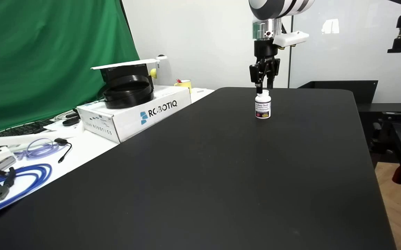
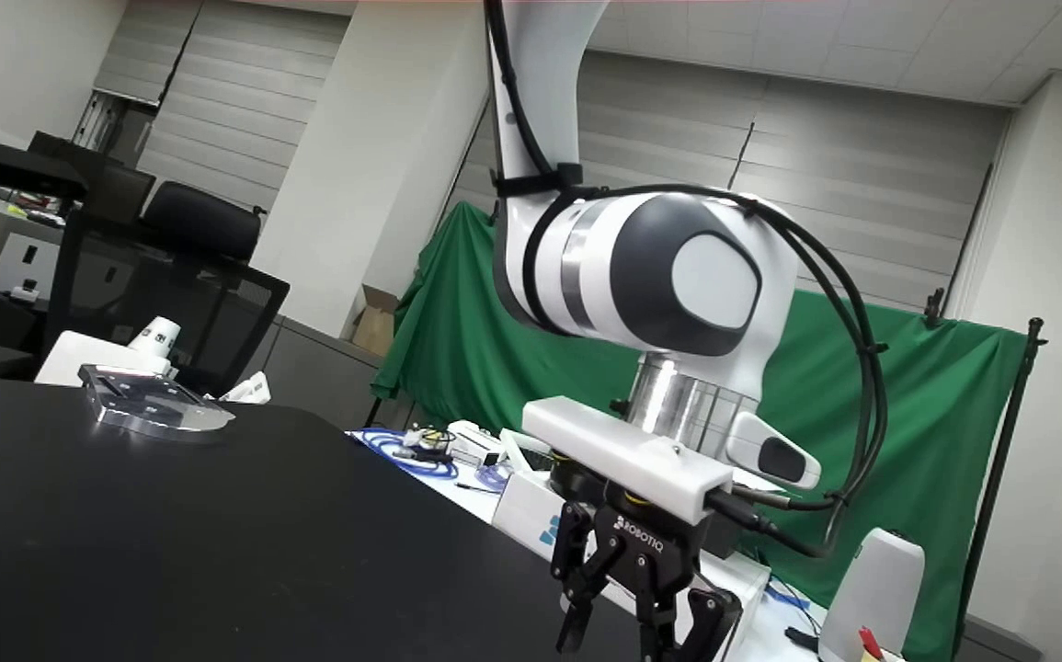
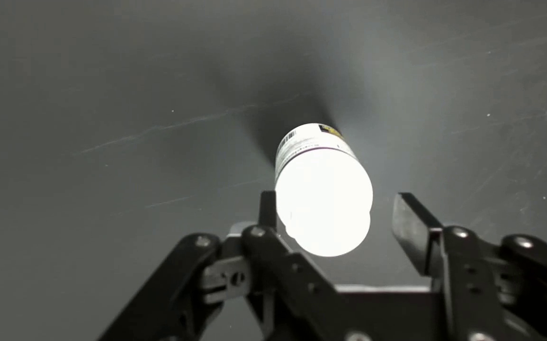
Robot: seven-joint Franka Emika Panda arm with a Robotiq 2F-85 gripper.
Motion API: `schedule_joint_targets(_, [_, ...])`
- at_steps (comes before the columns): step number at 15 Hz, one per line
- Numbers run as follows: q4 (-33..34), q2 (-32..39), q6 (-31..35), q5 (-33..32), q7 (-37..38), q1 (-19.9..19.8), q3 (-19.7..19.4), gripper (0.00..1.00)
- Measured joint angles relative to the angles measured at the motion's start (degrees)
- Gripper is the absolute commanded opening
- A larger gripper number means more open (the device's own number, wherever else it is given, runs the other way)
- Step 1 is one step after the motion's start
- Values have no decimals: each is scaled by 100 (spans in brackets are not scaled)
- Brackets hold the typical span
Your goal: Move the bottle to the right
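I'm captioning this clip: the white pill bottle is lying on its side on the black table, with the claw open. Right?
Not quite: the white pill bottle isn't lying down; it stands upright, as an exterior view shows. It is on the black table, with the claw open in the wrist view.

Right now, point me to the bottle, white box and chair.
Bottle [image 1: 263,107], in an exterior view: on its label.
White box [image 1: 154,111], in an exterior view: printed side.
Chair [image 2: 188,287], in an exterior view: backrest.
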Motion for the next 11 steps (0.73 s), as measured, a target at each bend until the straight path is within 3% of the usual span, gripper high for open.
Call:
schedule_joint_targets(5, [57,-700,-723,-209,29,41,-92,100])
schedule_joint_targets(8, [88,-1224,-1552,-581,55,88,-114,100])
schedule_joint_targets(11, [82,-1385,-1744,-652,54,116,-114,100])
